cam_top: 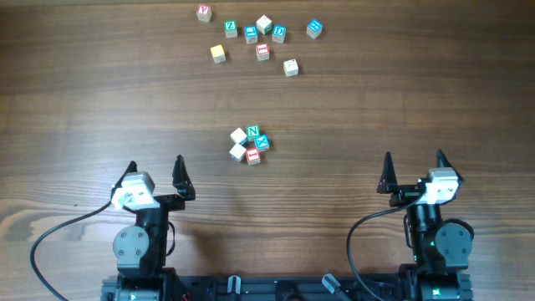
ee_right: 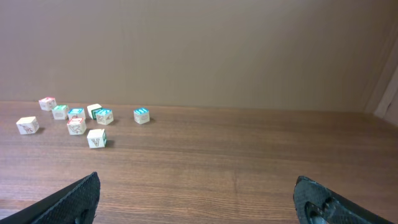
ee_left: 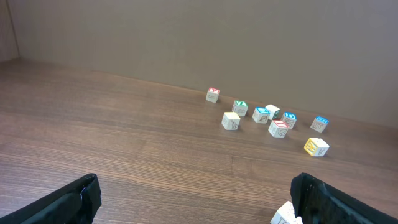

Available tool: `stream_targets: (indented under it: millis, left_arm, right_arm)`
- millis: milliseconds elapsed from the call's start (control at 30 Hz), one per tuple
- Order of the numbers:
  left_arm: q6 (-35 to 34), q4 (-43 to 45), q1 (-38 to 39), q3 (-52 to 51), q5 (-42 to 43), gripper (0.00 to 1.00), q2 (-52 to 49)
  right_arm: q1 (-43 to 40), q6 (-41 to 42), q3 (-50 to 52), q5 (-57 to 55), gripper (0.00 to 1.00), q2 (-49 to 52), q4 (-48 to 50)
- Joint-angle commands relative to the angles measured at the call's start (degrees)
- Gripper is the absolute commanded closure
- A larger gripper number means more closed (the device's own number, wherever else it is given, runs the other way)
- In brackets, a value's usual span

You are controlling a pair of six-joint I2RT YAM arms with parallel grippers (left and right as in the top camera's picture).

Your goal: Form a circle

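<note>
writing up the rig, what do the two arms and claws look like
Both arms are black with round joint housings. The left claw and right claw each have two black pointed fingers and a white block at the wrist. A black cable loops from each base. A small green light glows on the right arm.

Bare table (cam_top: 401,100) lies ahead of the left gripper (cam_top: 155,165) and the right gripper (cam_top: 414,157). The ring of cubes (cam_top: 250,144) blocks the centre line between them. At 12 o'clock from the ring, well apart, a loose scatter of cubes (cam_top: 262,38) obstructs the far band. Passage is free at 3 and 9 o'clock of both groups.
</note>
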State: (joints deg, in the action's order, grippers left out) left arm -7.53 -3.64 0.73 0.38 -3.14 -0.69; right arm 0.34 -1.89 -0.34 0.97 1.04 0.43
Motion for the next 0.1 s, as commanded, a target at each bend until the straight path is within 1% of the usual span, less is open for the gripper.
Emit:
stream_targets:
  millis: [0, 67]
  left_arm:
    - [1.31, -0.31, -0.26, -0.07, 0.70, 0.00, 0.31]
    - [1.31, -0.31, -0.26, -0.07, 0.70, 0.00, 0.31]
  right_arm:
    - [0.24, -1.11, 0.04, -1.11, 0.00, -0.76, -0.02]
    - [0.24, -1.11, 0.04, -1.11, 0.00, -0.76, -0.02]
